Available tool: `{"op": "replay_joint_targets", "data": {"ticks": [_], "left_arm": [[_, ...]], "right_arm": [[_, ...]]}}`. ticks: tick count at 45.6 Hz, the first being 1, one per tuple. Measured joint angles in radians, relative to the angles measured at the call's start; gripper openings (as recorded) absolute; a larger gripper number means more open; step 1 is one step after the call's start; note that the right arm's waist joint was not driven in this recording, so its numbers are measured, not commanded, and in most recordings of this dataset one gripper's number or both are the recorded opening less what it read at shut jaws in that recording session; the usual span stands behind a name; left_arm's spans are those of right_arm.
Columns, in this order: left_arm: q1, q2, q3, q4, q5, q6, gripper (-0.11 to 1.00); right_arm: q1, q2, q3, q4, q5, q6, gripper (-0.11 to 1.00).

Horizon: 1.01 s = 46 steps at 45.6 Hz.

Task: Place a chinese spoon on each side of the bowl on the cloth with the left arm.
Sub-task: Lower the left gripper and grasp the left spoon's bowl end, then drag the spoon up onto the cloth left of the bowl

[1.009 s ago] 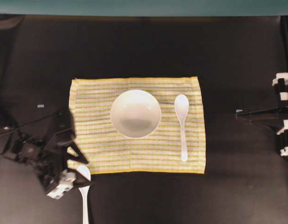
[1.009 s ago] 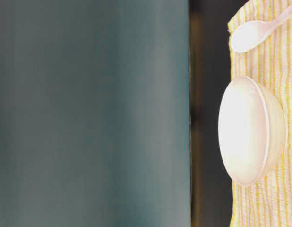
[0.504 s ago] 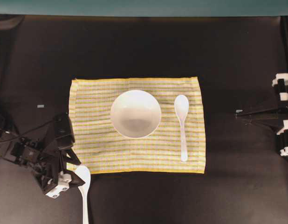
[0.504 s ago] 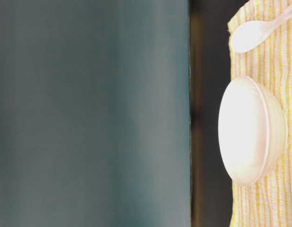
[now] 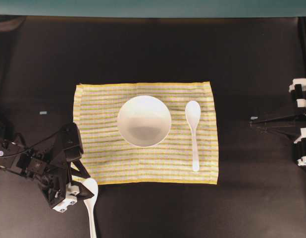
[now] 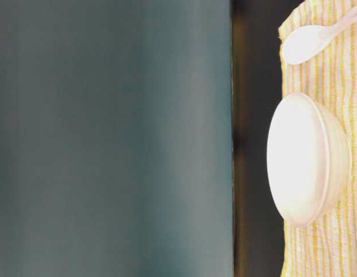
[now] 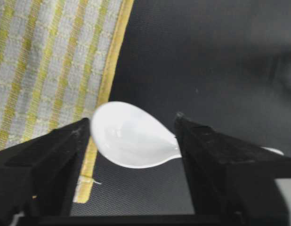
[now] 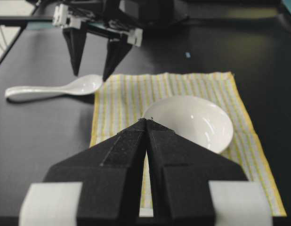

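The white bowl (image 5: 144, 121) sits mid-cloth on the yellow striped cloth (image 5: 108, 158). One white chinese spoon (image 5: 193, 134) lies on the cloth to the bowl's right. A second spoon (image 5: 90, 188) lies on the black table just off the cloth's near left corner. My left gripper (image 5: 83, 184) is open, its fingers either side of that spoon's bowl (image 7: 131, 141), one finger (image 7: 65, 146) over the cloth's edge. In the right wrist view these fingers (image 8: 76, 52) stand just above the spoon (image 8: 82, 85). My right gripper (image 8: 146, 120) is shut and holds nothing, far right (image 5: 253, 119).
The black table top (image 5: 153, 54) runs bare round the cloth. A small pale tag (image 5: 43, 113) lies left of the cloth. The table-level view has the bowl (image 6: 305, 158) and the placed spoon (image 6: 305, 41) on the cloth (image 6: 346, 75).
My left arm has come down a little and settled round the loose spoon's bowl, and its jaws have narrowed somewhat. The bowl, cloth, placed spoon and right arm have not moved.
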Motion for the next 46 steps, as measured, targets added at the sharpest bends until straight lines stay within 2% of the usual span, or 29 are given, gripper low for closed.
{"op": "replay_joint_targets", "data": {"ticks": [15, 18, 27, 35, 41, 46], "left_arm": [[-0.005, 0.046, -0.003, 0.0, 0.003, 0.0, 0.14], [-0.006, 0.044, -0.005, 0.0, 0.011, 0.0, 0.08], [-0.005, 0.041, -0.018, 0.0, 0.046, -0.003, 0.06], [-0.003, -0.006, -0.054, 0.0, 0.132, 0.003, 0.06], [0.026, -0.104, -0.106, 0.0, 0.288, 0.021, 0.06], [0.066, -0.209, -0.16, 0.0, 0.436, 0.067, 0.06]], "right_arm": [[0.0, -0.002, 0.0, 0.002, 0.006, 0.0, -0.01], [0.0, -0.002, 0.0, 0.0, 0.006, 0.0, -0.01], [0.0, -0.006, 0.002, 0.0, 0.006, 0.0, -0.01], [0.0, -0.012, 0.002, 0.0, 0.006, 0.002, -0.01], [0.0, -0.018, 0.0, 0.002, 0.006, 0.0, -0.01], [0.0, -0.018, 0.002, 0.0, 0.006, 0.002, -0.01]]}}
